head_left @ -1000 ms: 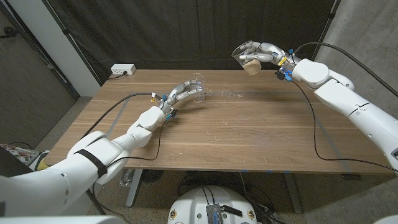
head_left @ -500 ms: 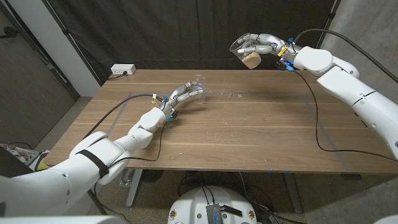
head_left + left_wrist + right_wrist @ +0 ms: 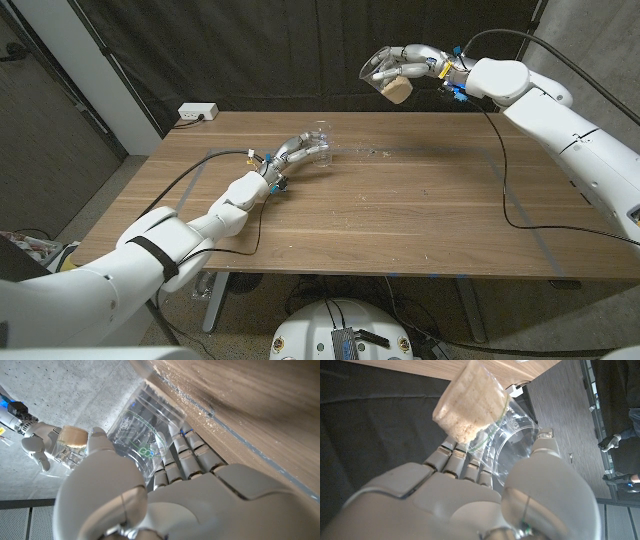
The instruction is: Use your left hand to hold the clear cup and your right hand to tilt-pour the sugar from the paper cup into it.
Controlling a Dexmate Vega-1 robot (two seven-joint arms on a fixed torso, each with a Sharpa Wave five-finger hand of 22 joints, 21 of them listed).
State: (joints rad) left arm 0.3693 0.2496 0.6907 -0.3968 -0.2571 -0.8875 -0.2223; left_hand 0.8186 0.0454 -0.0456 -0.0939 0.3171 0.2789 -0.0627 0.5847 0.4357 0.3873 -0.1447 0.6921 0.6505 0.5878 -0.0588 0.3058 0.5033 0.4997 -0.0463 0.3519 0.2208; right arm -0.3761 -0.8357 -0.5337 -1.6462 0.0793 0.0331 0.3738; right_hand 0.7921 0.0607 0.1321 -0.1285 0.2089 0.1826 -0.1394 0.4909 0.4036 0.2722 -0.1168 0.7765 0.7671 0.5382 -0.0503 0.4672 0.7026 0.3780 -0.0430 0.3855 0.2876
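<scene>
- Head view: white power strip (image 3: 197, 113) sits at the tabletop's (image 3: 400, 220) far left corner; a black cable (image 3: 510, 215) trails over the right side.
- Scattered grains (image 3: 375, 153) lie on the wood just right of the clear cup (image 3: 318, 143).
- Left hand (image 3: 292, 152) grips the clear cup, which is just above the tabletop, far side.
- Right hand (image 3: 405, 70) holds a tilted clear cup with sugar (image 3: 392, 85) aloft, well apart to the right; sugar sits packed in its base.
- Right wrist view: a person's gloved hand (image 3: 609, 442) at the edge.

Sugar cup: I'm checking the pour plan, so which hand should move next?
Right. The right hand holds the sugar cup raised and tilted; the left hand holds the clear cup just above the table.
</scene>
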